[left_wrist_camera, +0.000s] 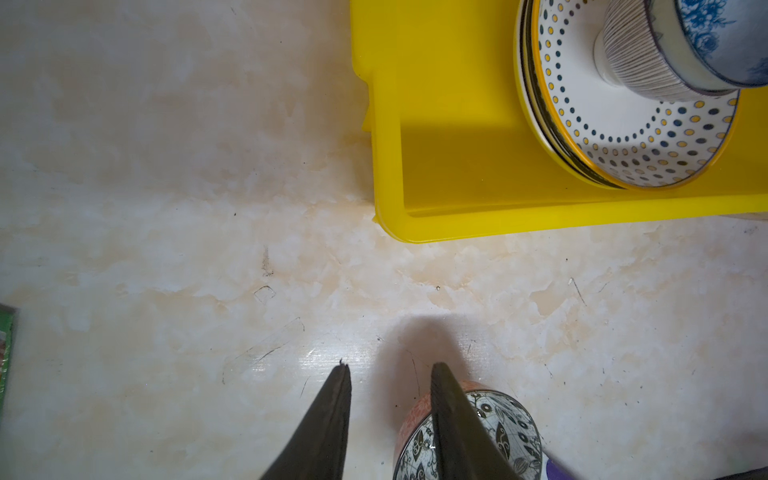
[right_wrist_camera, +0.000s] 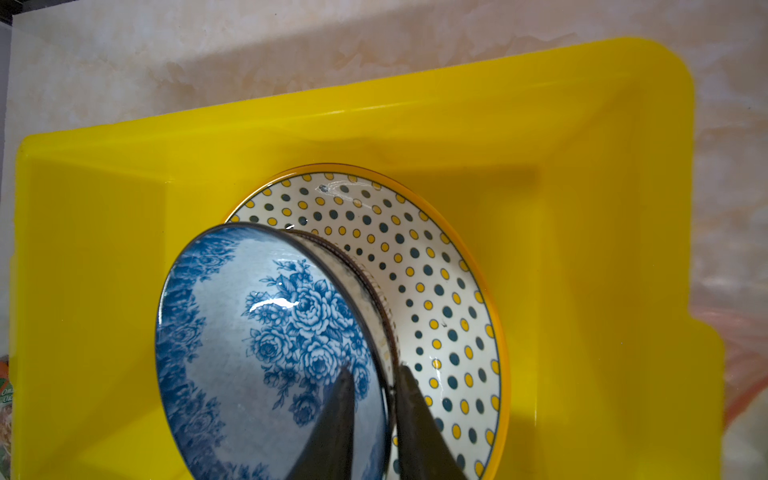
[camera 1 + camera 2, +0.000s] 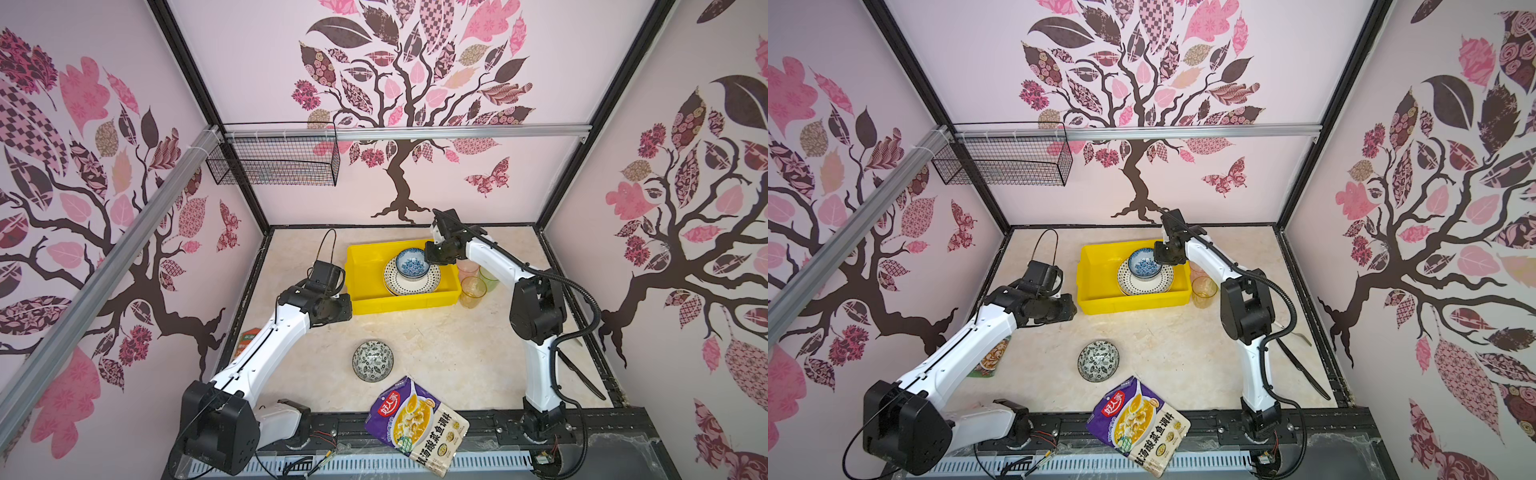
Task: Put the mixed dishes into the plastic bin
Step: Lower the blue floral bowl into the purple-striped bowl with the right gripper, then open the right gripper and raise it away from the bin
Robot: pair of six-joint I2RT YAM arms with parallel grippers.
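With the blue bowl [image 2: 266, 332] stacked above the dotted plate [image 2: 436, 270] in the yellow bin [image 2: 602, 166] and the right gripper [image 2: 374, 368] barely parted astride its rim, release seems underway; next, lift straight clear.

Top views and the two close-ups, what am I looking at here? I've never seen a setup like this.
Two robot arms stand at a marble-look table. Both top views look down from overhead; each close-up comes from a camera on an arm's wrist. The yellow bin holds a dotted plate stack with a blue floral bowl topmost. The right gripper straddles that bowl's rim, jaws slightly apart. The left gripper is open and empty above the table. Outside it: a black-white bowl, three tumblers beside the bin, and a purple pouch.
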